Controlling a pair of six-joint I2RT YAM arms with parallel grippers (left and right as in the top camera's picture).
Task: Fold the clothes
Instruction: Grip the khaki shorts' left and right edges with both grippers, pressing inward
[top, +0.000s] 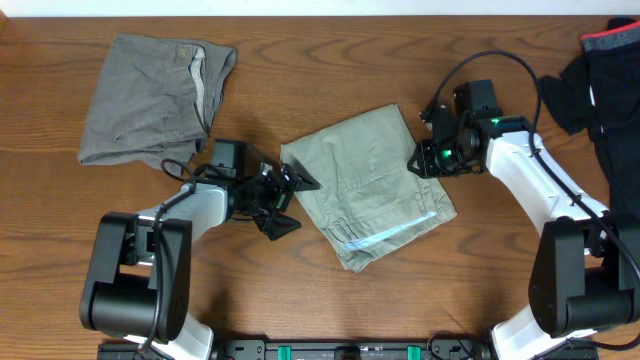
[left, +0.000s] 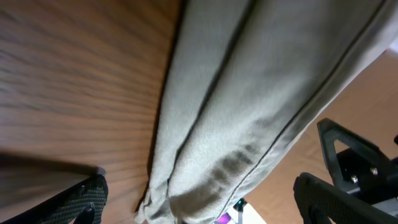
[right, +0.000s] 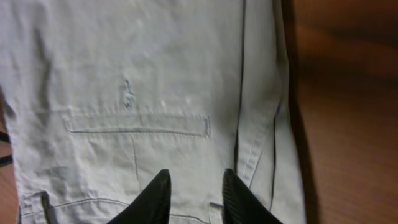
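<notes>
Nearest me, my left gripper (top: 296, 204), jaws wide apart, straddles the 9 o'clock edge of the folded trousers (top: 365, 180) at the centre of the table (top: 300, 60). At their 3 o'clock edge, my right gripper (top: 420, 158) shows a narrow gap between its jaws; I cannot tell whether they nip cloth. Shorts (top: 150, 95) lie at 10 o'clock and a dark garment (top: 610, 80) at 2.

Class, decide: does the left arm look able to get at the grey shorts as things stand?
Probably yes. The left gripper is open and empty, and the grey shorts lie close beside that arm with only bare table between.
</notes>
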